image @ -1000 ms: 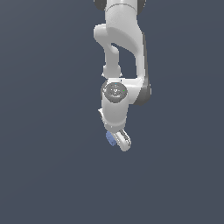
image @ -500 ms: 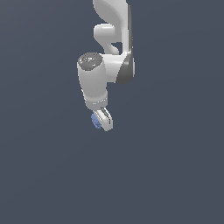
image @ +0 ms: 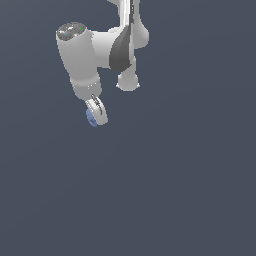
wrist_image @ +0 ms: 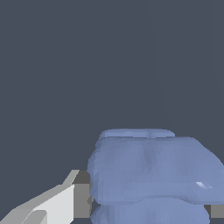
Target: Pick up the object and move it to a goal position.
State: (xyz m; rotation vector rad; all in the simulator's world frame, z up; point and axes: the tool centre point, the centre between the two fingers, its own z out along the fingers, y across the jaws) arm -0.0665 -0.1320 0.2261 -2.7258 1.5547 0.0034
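The gripper point(image: 96, 116) is pinching the blue block point(image: 91, 117). The block sits right at the tip of the gripper, between its two fingers, so there is no gap to cross. It shows as a little blue bit peeking out on the exterior view's left side of the fingers point(image: 99, 111).

In the wrist view the block point(wrist_image: 153, 173) looks very big because the camera is so close. It is lumpy and wider than it is tall. Its long side seems to run across from one finger to the other. A grey pad point(wrist_image: 81, 199) presses on one side of it, and a small bit of the other pad point(wrist_image: 215, 211) shows at the other side.

The arm point(image: 79, 57) holds the block up in the air. It is high in the exterior view and toward that view's left. Nothing is under it or near it, only a plain dark blue-grey background.

No goal mark shows in either view, so I cannot tell which way the block has to go. I think the pick-up part is done and the carry is the part in hand. The main risk is that the lumpy block slips if the squeeze is loose.
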